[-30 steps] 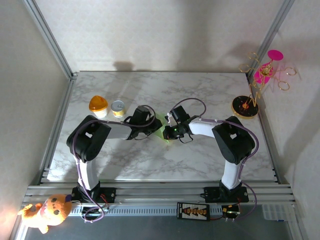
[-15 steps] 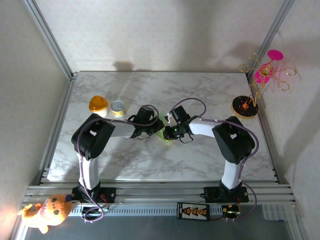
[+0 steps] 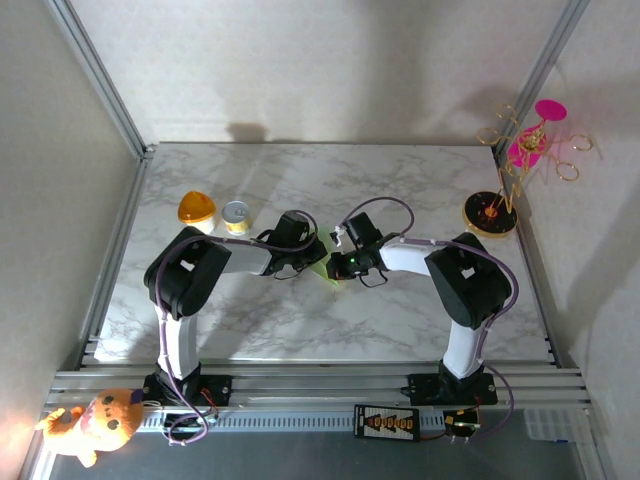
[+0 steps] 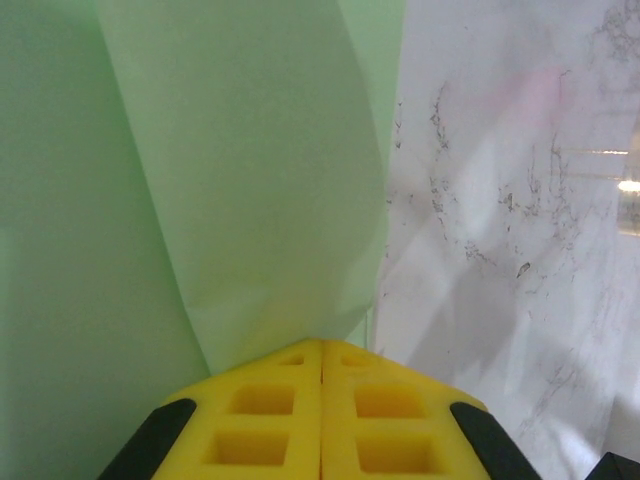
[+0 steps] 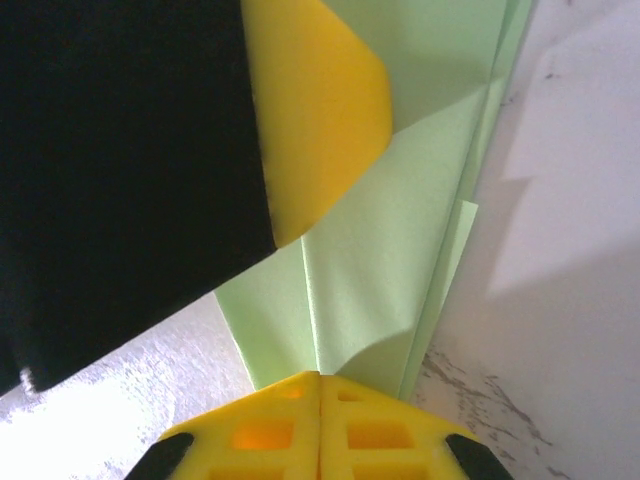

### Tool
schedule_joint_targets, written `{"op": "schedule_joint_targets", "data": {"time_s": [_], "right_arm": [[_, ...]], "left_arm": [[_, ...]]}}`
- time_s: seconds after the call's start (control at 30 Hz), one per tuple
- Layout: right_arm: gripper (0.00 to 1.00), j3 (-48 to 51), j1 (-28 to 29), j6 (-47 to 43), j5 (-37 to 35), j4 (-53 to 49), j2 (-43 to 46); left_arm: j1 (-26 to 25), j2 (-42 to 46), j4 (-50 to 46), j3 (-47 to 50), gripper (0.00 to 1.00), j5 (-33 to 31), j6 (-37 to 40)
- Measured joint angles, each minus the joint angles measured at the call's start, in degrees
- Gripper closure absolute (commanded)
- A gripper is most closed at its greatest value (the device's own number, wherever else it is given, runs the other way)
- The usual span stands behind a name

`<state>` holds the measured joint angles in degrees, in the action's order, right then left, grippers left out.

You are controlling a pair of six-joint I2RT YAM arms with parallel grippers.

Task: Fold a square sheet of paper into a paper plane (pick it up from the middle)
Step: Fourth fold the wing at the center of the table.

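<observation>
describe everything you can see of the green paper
The paper is thin, matte, pale green and unmarked. It is folded into several overlapping layers with straight creases, and the right wrist view shows their stacked edges. It sits near the middle of the marble table, between the two arms. The left gripper presses down on it with closed tips, and the right gripper pinches a flap of it between closed yellow pads.
</observation>
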<state>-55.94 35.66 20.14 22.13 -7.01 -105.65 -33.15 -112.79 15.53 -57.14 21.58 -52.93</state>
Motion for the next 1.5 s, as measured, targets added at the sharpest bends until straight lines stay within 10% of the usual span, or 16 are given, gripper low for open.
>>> {"op": "schedule_joint_targets", "data": {"time_s": [0.5,1.5], "right_arm": [[0.92,0.59,-1.81,5.35,-2.69,6.34,15.82],[0.99,3.1,0.59,4.57,-1.99,4.83,1.86]], "left_arm": [[0.13,-0.55,-0.15,-0.66,0.94,0.22,0.0],[0.24,-0.61,0.13,-0.68,0.94,0.26,-0.02]]}}
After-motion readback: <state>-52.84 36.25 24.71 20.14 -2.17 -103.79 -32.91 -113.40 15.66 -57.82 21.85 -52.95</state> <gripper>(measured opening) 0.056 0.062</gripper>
